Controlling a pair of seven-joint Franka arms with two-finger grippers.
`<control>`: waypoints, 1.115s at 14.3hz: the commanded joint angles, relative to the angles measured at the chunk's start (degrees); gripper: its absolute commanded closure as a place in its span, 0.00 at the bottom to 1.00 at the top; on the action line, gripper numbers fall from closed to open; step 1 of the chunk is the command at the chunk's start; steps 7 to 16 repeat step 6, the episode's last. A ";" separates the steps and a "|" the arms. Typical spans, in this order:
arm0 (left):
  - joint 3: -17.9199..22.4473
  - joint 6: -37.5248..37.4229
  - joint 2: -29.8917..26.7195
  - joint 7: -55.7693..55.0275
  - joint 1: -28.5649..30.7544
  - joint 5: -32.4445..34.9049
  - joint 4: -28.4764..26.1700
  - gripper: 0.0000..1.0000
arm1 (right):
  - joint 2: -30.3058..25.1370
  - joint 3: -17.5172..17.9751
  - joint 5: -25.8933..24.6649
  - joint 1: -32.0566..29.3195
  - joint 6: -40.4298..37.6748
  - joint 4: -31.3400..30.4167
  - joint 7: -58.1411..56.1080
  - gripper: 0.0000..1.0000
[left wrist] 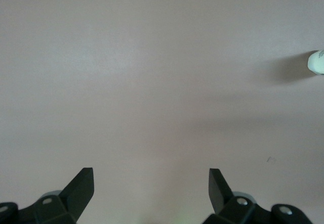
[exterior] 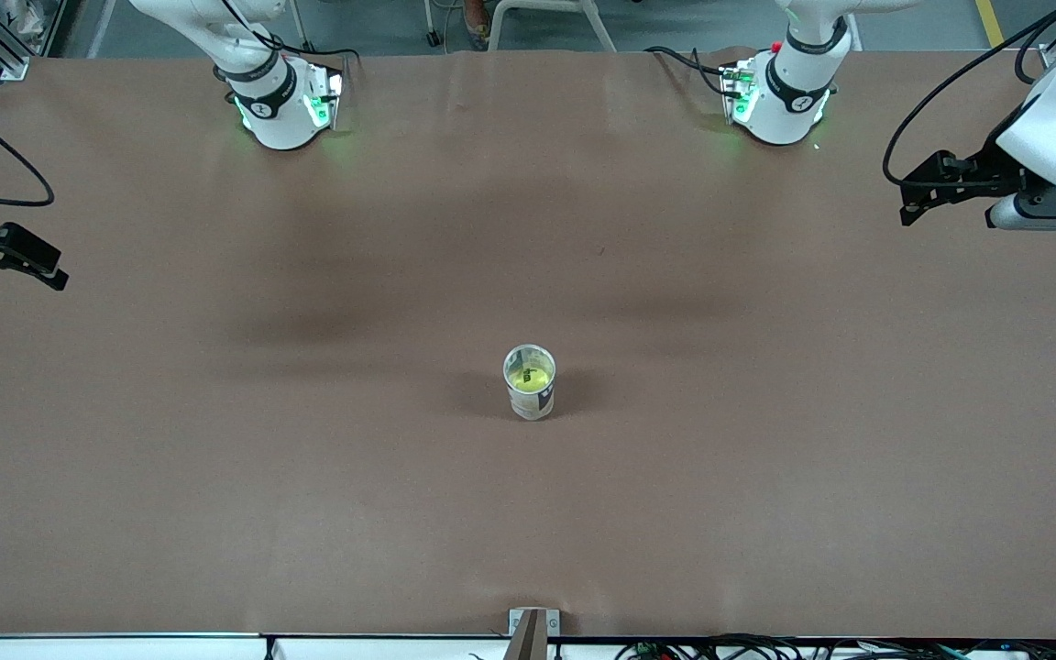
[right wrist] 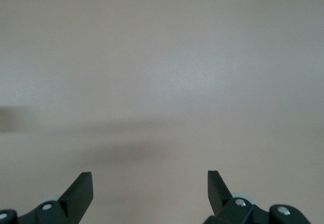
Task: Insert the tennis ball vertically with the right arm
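Sitting inside an upright clear plastic cylindrical can (exterior: 529, 382), the yellow-green tennis ball (exterior: 529, 375) showed through the can's open top, low against its bottom. The can stood by itself near the middle of the brown paper-covered table (exterior: 528, 513), somewhat nearer to the front camera than the two arm bases, with a dark label on its side. Neither gripper touched it. The right arm's slim black two-finger gripper (exterior: 49, 273) hung over the table's edge at the right arm's end, well apart from the can, its fingers (right wrist: 81, 191) spread wide with only bare table between them. The left arm's black gripper (exterior: 909, 203) waited likewise over the left arm's end of the table, its fingers (left wrist: 81, 188) spread apart and holding nothing; the can's pale side (left wrist: 317, 62) showed at the margin of the left wrist view.
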 commanded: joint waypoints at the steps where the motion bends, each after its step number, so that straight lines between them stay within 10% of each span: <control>1: -0.05 -0.18 1.09 0.05 0.47 -0.51 2.33 0.00 | -1.88 0.28 -0.79 0.48 -0.56 -1.49 -0.20 0.00; 16: -0.05 -0.27 2.23 -0.13 0.38 -0.16 4.10 0.00 | -1.70 0.19 -0.79 0.57 -2.06 -0.70 0.15 0.00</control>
